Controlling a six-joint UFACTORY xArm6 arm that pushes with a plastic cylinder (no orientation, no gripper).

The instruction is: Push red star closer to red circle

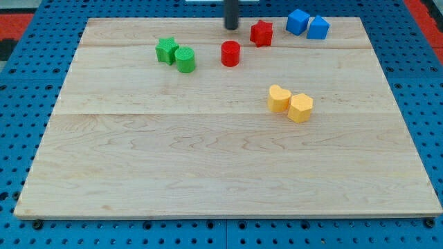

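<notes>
The red star [261, 32] lies near the view's top, right of centre. The red circle [230, 53] is a short way below and to the left of it, with a small gap between them. My tip [231, 27] comes down from the top edge and rests on the board just left of the red star and straight above the red circle, touching neither.
A green star [166, 50] and a green circle [185, 59] sit together at the upper left. Two blue blocks [308, 25] touch at the upper right. A yellow heart [279, 98] and a yellow hexagon [300, 108] touch right of centre. The wooden board [208, 173] lies on a blue pegboard.
</notes>
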